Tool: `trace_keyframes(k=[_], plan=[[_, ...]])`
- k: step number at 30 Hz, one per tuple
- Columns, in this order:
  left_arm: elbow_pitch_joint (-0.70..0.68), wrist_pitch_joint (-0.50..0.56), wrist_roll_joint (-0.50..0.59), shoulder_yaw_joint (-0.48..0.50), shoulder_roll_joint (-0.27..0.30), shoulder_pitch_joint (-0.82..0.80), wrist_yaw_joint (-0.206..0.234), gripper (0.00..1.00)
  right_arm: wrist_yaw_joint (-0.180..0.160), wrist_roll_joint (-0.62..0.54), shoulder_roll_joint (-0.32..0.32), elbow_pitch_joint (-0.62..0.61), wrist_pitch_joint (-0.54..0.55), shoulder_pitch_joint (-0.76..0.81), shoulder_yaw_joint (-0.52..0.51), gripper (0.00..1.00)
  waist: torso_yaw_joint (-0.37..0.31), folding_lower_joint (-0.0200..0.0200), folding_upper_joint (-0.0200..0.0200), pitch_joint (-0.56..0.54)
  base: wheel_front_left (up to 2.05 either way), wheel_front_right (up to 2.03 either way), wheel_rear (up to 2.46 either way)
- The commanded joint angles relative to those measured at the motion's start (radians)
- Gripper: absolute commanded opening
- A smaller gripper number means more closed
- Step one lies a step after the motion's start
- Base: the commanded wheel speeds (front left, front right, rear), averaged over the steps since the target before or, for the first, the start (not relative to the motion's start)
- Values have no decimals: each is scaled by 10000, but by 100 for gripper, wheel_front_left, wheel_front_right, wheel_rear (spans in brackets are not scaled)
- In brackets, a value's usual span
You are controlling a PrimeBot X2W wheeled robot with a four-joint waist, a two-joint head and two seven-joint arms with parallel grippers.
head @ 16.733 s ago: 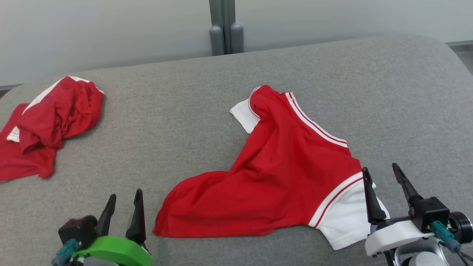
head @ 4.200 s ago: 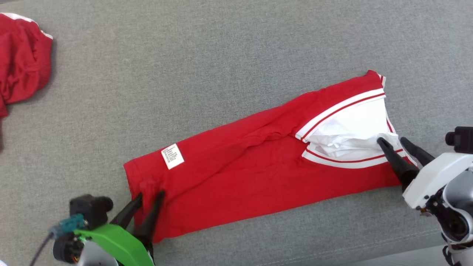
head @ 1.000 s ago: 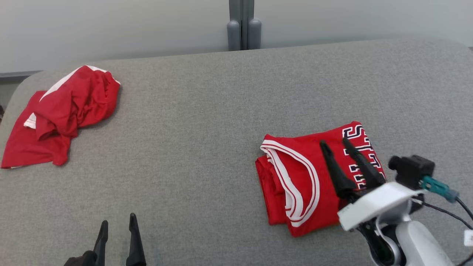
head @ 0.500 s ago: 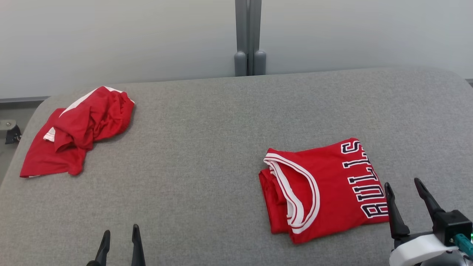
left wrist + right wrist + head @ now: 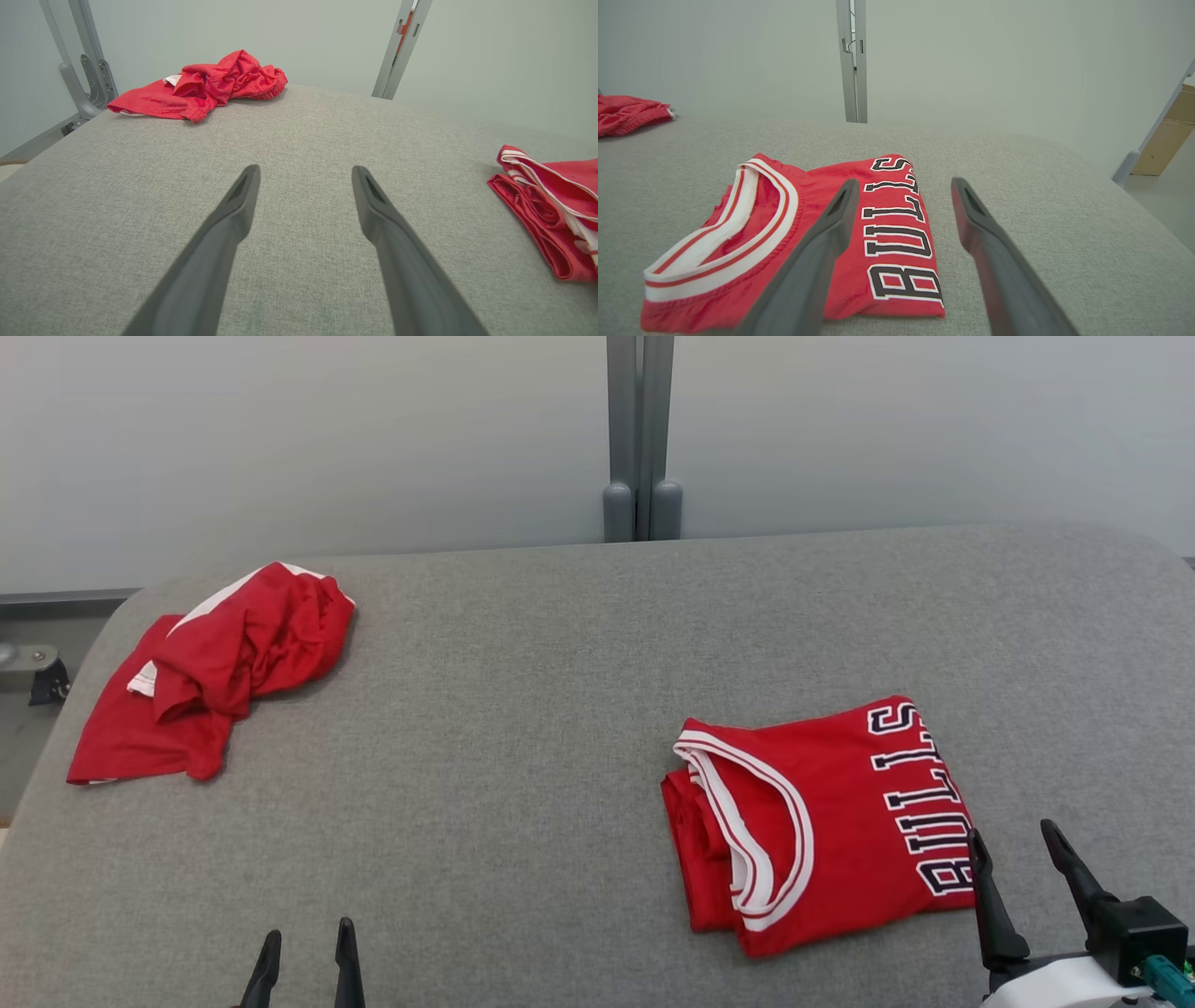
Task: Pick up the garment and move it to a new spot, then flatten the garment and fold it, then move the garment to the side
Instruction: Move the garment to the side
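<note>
Now the folded garment is lying flat just ahead of our right hand and a little to its left, lettering facing up, the white-trimmed neckline on the side farther from that hand. We are holding the right hand's fingers spread wide with nothing between them, one finger hanging by the garment's near corner; whether it is touching the cloth we cannot tell. Our left hand is likewise gaping and empty, the garment lying well off to its right across the grey surface. We are judging the fold finished and the sideways move as the step in hand: we are aiming to pinch every layer at the thick folded edge and slide it low, so the stack is not springing open. A crumpled red garment is sitting far ahead and left of the left hand.
</note>
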Motion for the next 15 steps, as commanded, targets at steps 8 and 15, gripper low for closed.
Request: trace_keyframes(k=[8, 15], plan=[[-92, -1, 6, -49, 24, 33, -84, 100, -14, 1359, 31, 700, -25, -638, -78, 100, -90, 1, -1, 253, 0, 0, 0], [-97, -1, 139, -118, 22, -339, -199, 100, -12, 3268, -1173, 1734, 2684, -2643, 617, 100, -211, 1, -1, 955, 0, 0, 0]])
